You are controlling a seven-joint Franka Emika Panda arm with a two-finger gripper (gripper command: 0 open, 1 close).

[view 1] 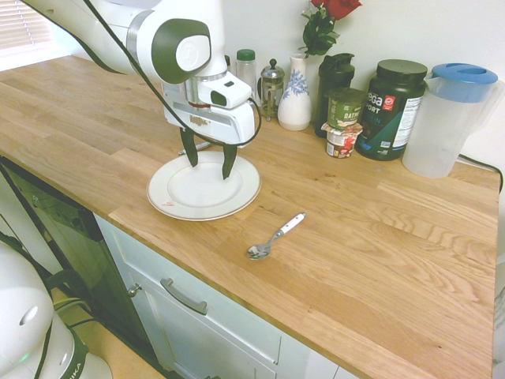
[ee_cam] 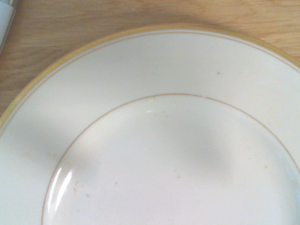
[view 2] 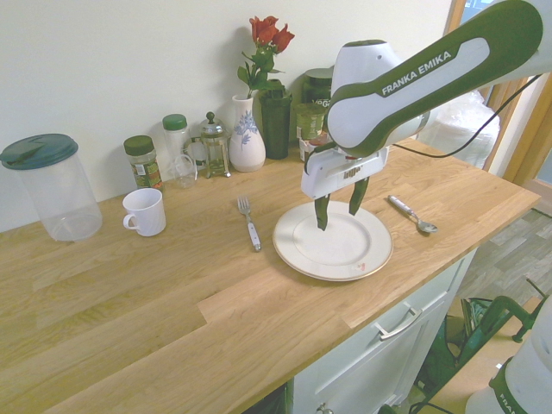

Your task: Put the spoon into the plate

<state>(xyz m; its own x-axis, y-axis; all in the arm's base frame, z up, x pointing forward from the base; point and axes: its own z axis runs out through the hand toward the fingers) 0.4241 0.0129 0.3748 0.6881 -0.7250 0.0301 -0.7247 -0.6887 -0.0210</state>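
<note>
In the second exterior view, going left to right along the wooden table (view 2: 129,293), a clear jug with a dark lid (view 2: 50,187) stands at the far left, then a white mug (view 2: 144,212), and behind it a row of small jars and a glass press (view 2: 213,145) against the wall. A white-handled fork (view 2: 249,223) lies flat at about 9 o'clock from the plate (view 2: 297,252), apart from its rim. A white vase with red roses (view 2: 247,134) stands at roughly 11 o'clock from the plate, well back. The hand (view 2: 340,210) hangs straight down over the plate's middle, its two dark fingers spread wide with nothing between them (their tips sit just above the plate, not touching it as far as can be seen). The plate itself lies bare, with a small reddish smudge on its near rim. The spoon (view 2: 413,215) lies on the table at about 2 o'clock from the plate, near it but clear of the rim, bowl end pointing away from the plate.
</note>
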